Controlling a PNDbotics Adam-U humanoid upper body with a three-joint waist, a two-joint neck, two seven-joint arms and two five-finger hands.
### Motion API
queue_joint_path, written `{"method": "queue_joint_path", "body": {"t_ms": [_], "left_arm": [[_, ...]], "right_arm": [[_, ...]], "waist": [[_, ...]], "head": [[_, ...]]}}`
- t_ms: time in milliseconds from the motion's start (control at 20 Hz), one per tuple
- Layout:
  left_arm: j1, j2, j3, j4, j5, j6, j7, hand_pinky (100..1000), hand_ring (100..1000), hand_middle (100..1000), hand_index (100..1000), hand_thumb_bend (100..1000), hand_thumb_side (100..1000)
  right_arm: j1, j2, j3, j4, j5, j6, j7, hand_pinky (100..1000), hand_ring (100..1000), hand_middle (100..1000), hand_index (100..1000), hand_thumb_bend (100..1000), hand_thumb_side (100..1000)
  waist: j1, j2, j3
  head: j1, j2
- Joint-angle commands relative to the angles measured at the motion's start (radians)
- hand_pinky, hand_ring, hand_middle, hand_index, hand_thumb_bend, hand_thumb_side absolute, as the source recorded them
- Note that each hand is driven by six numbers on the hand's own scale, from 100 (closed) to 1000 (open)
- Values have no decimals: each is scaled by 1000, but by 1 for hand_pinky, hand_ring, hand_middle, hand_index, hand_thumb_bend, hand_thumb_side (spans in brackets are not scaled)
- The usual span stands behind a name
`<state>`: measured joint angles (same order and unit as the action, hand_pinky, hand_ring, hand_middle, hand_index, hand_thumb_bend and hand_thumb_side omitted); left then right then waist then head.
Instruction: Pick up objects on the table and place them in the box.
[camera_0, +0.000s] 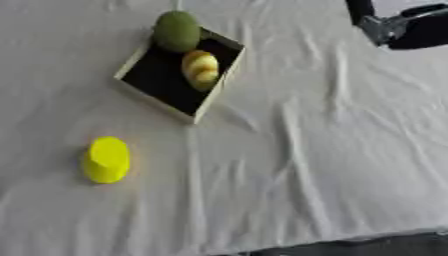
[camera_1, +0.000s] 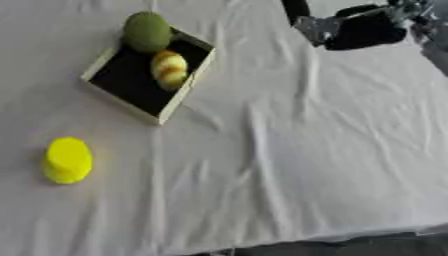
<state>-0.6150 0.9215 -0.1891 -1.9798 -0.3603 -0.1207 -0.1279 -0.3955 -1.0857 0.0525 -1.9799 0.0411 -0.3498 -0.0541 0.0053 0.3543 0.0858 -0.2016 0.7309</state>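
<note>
Right hand (camera_1: 363, 31) at 1 o'clock of the frame, up in the far corner: black bulk with a silver joint piece on its near-left side; finger state cannot be told, fingers not made out in either eye view. Raised clear of the cloth, nothing seen in it. Well apart from the box, at roughly 3 o'clock of it. Box (camera_0: 138, 65) at 11 o'clock of the frame: shallow, square, pale rim, black floor, sitting rotated so one corner points toward the near edge. Inside, green round fruit (camera_0: 177, 31) at the box's 12 o'clock corner, bulging over the rim. Just beside it, toward 5 o'clock, yellow-and-orange streaked fruit (camera_0: 201, 69), oblong, lying against the right-hand wall; whether the two fruits touch cannot be told. Rest of the black floor bare toward 7 o'clock. Outside the box, yellow cylinder (camera_0: 107, 159) at 8 o'clock of the frame, lying on the white tablecloth (camera_0: 332, 165), flat end face turned up and toward the camera, well apart from the box, at about 7 o'clock of it. Cloth wrinkled, long creases running from the box toward the near edge. Dark strip showing beyond the cloth's near edge at 5 o'clock.
</note>
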Motion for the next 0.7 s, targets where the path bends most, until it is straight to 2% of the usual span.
{"method": "queue_joint_path", "body": {"t_ms": [50, 300, 450, 700], "left_arm": [[-36, 107, -54, -18, -8, 7, -133, 886, 847, 794, 919, 232, 272], [-88, 138, -128, -20, 26, -18, -315, 923, 875, 819, 913, 385, 257], [-94, 135, -147, -20, 49, -27, -372, 918, 873, 817, 910, 406, 266], [-87, 125, -165, -20, 79, -26, -417, 916, 873, 816, 904, 420, 251]], "right_arm": [[42, -49, -69, -20, -8, -36, -70, 961, 934, 684, 917, 100, 100], [140, -38, -133, -20, 15, -90, -161, 957, 928, 679, 914, 100, 100], [180, -25, -151, -20, 41, -119, -195, 958, 927, 677, 913, 100, 100], [214, -7, -163, -20, 66, -133, -225, 960, 925, 673, 912, 100, 100]], "waist": [[5, -21, -10], [13, -16, -29], [16, -14, -33], [21, -12, -30]], "head": [[15, 1], [37, 1], [51, -1], [86, -13]]}}
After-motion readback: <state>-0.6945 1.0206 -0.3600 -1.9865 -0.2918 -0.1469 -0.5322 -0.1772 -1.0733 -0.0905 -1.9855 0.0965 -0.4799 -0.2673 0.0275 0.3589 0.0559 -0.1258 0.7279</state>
